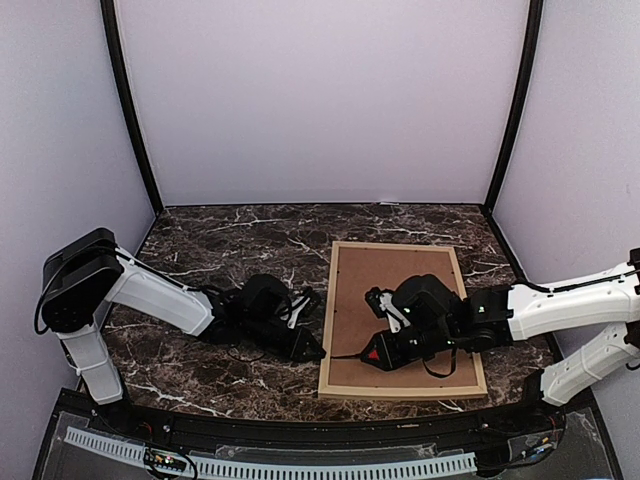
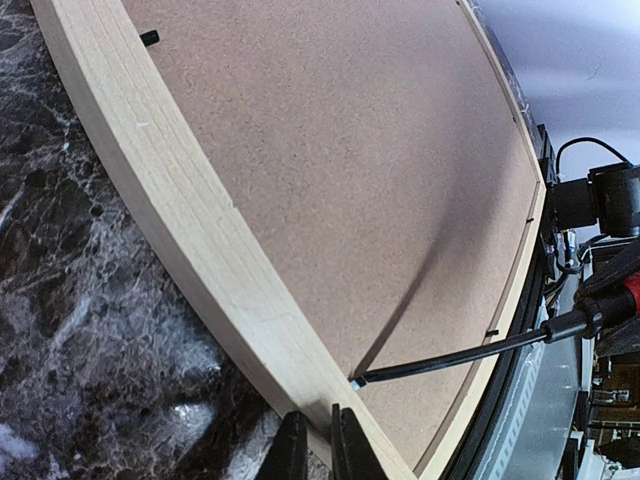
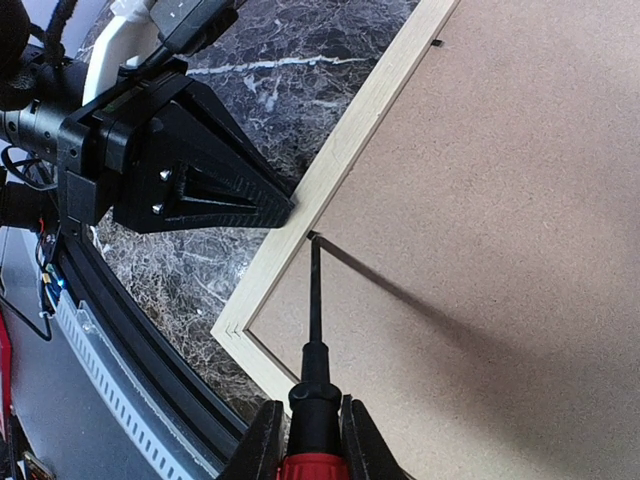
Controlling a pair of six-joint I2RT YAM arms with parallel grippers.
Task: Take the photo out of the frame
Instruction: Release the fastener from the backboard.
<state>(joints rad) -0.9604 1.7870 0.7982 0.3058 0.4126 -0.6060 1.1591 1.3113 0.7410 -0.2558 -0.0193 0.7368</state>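
With the light-wood rectangular frame point(image 3: 343, 160) face down on the dark marble counter point(image 1: 230, 240), the photo out of sight under its brown backing board point(image 1: 395, 265), my slightly open left jaws brace its outer edge while my right jaws pinch a red-handled screwdriver point(image 3: 314, 300) at its inner lip.

No readable text anywhere — none at all.

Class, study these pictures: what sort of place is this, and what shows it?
Probably a robot lab test cell: plain pale walls enclose a marble-patterned tabletop, with the left arm and right arm mounted at its near edge, working on a wooden frame.
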